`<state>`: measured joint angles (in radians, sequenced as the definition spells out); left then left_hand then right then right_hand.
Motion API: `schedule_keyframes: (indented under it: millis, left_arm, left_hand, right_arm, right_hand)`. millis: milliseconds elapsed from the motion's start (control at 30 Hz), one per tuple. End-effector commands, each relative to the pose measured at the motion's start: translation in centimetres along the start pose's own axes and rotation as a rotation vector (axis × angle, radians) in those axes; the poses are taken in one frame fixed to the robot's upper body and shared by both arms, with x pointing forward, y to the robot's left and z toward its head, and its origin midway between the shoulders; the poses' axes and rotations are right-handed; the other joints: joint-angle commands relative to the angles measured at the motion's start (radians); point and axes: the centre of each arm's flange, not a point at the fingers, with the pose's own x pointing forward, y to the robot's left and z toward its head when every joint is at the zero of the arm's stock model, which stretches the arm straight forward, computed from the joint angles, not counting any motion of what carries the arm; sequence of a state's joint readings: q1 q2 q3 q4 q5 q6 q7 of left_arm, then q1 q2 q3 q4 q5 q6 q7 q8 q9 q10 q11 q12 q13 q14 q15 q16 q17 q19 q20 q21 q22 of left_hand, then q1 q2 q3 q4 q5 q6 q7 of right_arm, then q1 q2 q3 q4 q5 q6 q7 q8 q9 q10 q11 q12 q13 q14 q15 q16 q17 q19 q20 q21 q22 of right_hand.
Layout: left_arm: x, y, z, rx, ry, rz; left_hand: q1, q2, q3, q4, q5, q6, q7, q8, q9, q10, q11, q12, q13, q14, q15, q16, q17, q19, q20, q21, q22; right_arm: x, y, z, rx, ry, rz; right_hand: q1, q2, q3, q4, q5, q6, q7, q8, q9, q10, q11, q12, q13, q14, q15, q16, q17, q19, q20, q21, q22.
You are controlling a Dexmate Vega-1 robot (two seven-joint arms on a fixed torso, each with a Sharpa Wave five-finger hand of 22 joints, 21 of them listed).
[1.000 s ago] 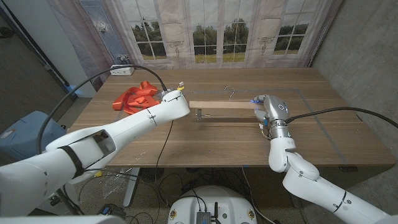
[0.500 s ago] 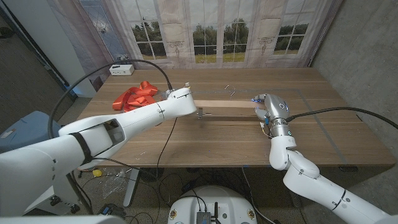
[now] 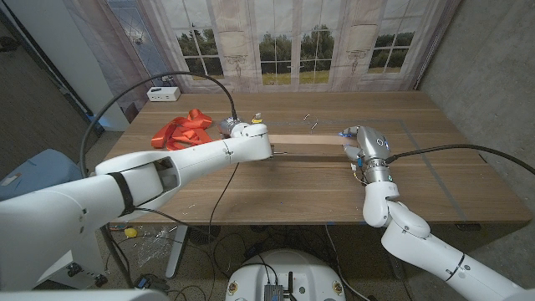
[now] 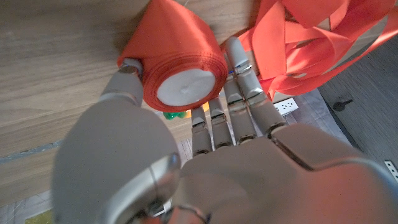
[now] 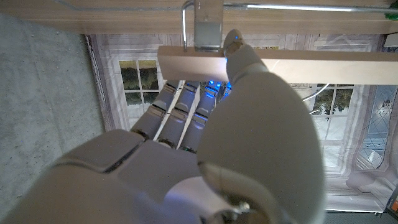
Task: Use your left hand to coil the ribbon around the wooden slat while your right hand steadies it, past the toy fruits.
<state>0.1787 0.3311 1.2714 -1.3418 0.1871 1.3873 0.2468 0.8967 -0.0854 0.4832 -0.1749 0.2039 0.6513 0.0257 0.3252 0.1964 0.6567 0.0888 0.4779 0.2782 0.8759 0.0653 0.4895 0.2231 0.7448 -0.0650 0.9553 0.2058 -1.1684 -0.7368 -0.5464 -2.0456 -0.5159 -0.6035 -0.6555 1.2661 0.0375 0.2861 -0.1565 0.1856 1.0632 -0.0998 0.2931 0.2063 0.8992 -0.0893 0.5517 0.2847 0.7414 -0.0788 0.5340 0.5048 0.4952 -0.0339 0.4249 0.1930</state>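
A pale wooden slat is held up crosswise above the wooden table near its middle, with a loose heap of orange ribbon well to the left of it. No writing can be read on anything.

The left hand is over the slat's left end in the head view, where the arm hides what it holds. The left wrist view shows it — the fingers and thumb grip a roll of orange ribbon with a white core, and more loose ribbon lies just past the fingertips. A small green and yellow thing peeps out under the roll, too hidden to tell.

The right hand is at the slat's right end. The right wrist view shows its thumb on the near face of the slat and its fingers reaching behind it — the hand holds the slat's end. A metal clip sits on the slat just past the thumb.

A white power strip lies at the table's far left corner.
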Motion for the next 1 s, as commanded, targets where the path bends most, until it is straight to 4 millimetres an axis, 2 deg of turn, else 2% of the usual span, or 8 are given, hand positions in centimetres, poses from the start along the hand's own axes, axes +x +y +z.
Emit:
schedule_keyframes:
  millis: [33, 133, 233, 333, 433, 600, 700, 1000]
  left_arm:
    - [0.2, -1.0, -0.5, 0.091, 0.071, 0.097]
    - [0.6, -1.7, -0.8, 0.113, 0.095, 0.069]
    - [0.8, -2.1, -1.1, 0.117, 0.113, 0.072]
    - [1.0, -2.3, -1.3, 0.129, 0.113, 0.072]
    - [1.0, -2.3, -1.6, 0.118, 0.112, 0.078]
    - [1.0, -2.3, -1.9, 0.093, 0.100, 0.107]
    - [0.5, -1.9, -2.6, -0.018, 0.045, 0.180]
    - [-1.3, 0.3, -4.3, -0.454, -0.104, 0.348]
  left_hand:
    - [0.179, 0.166, 0.014, 0.014, -0.004, 0.122, -0.019, 0.022, 0.015, 0.210, -0.181, 0.037, 0.047, 0.237, -0.272, 0.029, 0.035, 0.033, -0.037, 0.058, 0.005]
    - [0.140, 0.146, -0.003, 0.028, -0.009, 0.065, -0.023, -0.012, 0.014, 0.153, -0.175, 0.013, 0.058, 0.187, -0.272, -0.013, 0.022, -0.001, -0.034, 0.071, 0.001]
    - [0.228, 0.193, 0.034, -0.005, -0.002, 0.188, -0.006, 0.023, 0.022, 0.255, -0.186, 0.069, 0.089, 0.257, -0.291, 0.015, 0.045, 0.026, -0.049, 0.115, -0.002]
    - [0.311, 0.190, 0.044, -0.014, -0.004, 0.302, 0.002, 0.068, 0.046, 0.295, -0.174, 0.113, 0.136, 0.325, -0.297, 0.043, 0.085, 0.044, -0.072, 0.173, 0.000]
    - [0.336, 0.182, 0.042, -0.012, -0.007, 0.323, 0.012, 0.078, 0.053, 0.306, -0.164, 0.122, 0.153, 0.344, -0.297, 0.056, 0.107, 0.044, -0.085, 0.195, 0.000]
    - [0.368, 0.175, 0.039, -0.009, -0.009, 0.331, 0.063, 0.086, 0.069, 0.318, -0.143, 0.131, 0.179, 0.375, -0.295, 0.080, 0.144, 0.058, -0.097, 0.229, -0.002]
    - [0.383, 0.176, 0.041, -0.007, -0.009, 0.330, 0.096, 0.088, 0.082, 0.323, -0.128, 0.138, 0.196, 0.381, -0.295, 0.087, 0.161, 0.058, -0.095, 0.246, -0.005]
    - [0.398, 0.188, 0.044, 0.000, -0.012, 0.304, 0.111, 0.083, 0.108, 0.312, -0.113, 0.148, 0.232, 0.386, -0.292, 0.092, 0.187, 0.047, -0.088, 0.268, -0.008]
  right_arm:
    - [0.0, -0.1, -0.2, -0.014, -0.001, 0.008]
    - [0.0, -0.2, -0.1, -0.018, 0.005, 0.006]
    - [0.0, -0.2, -0.1, -0.024, 0.002, 0.012]
    - [-0.1, -0.2, 0.1, -0.030, 0.001, 0.010]
    - [-0.1, -0.2, 0.2, -0.032, 0.001, 0.010]
    - [-0.1, -0.2, 0.3, -0.031, 0.009, 0.005]
    - [-0.1, -0.2, 0.5, -0.033, 0.005, 0.003]
    - [0.0, -0.3, 0.6, -0.020, 0.004, -0.015]
  right_hand:
    - [0.092, 0.096, -0.003, -0.001, 0.007, 0.012, 0.006, 0.008, 0.011, 0.067, 0.004, 0.007, 0.080, 0.007, -0.158, -0.004, 0.001, 0.008, 0.001, 0.006, 0.004]
    - [0.092, 0.097, -0.004, 0.000, 0.008, 0.011, 0.008, 0.007, 0.011, 0.068, 0.003, 0.008, 0.080, 0.008, -0.158, -0.005, 0.001, 0.009, 0.000, 0.008, 0.004]
    - [0.092, 0.098, -0.005, 0.001, 0.008, 0.011, 0.007, 0.006, 0.011, 0.068, 0.004, 0.008, 0.079, 0.009, -0.158, -0.005, 0.002, 0.011, 0.000, 0.009, 0.004]
    - [0.093, 0.098, -0.007, 0.001, 0.008, 0.012, 0.008, 0.007, 0.011, 0.066, 0.003, 0.009, 0.080, 0.010, -0.158, -0.006, 0.003, 0.012, 0.000, 0.010, 0.004]
    - [0.093, 0.098, -0.008, 0.001, 0.008, 0.013, 0.007, 0.006, 0.011, 0.066, 0.003, 0.009, 0.079, 0.011, -0.158, -0.007, 0.003, 0.012, -0.001, 0.011, 0.004]
    - [0.095, 0.099, -0.010, 0.001, 0.008, 0.014, 0.008, 0.006, 0.011, 0.066, 0.002, 0.010, 0.079, 0.011, -0.158, -0.009, 0.004, 0.012, -0.001, 0.014, 0.005]
    - [0.096, 0.100, -0.012, 0.001, 0.008, 0.014, 0.008, 0.005, 0.012, 0.066, 0.001, 0.011, 0.079, 0.013, -0.158, -0.010, 0.006, 0.011, -0.002, 0.015, 0.005]
    - [0.098, 0.100, -0.015, 0.001, 0.008, 0.013, 0.008, 0.004, 0.012, 0.067, 0.003, 0.013, 0.078, 0.014, -0.158, -0.013, 0.007, 0.011, -0.003, 0.018, 0.005]
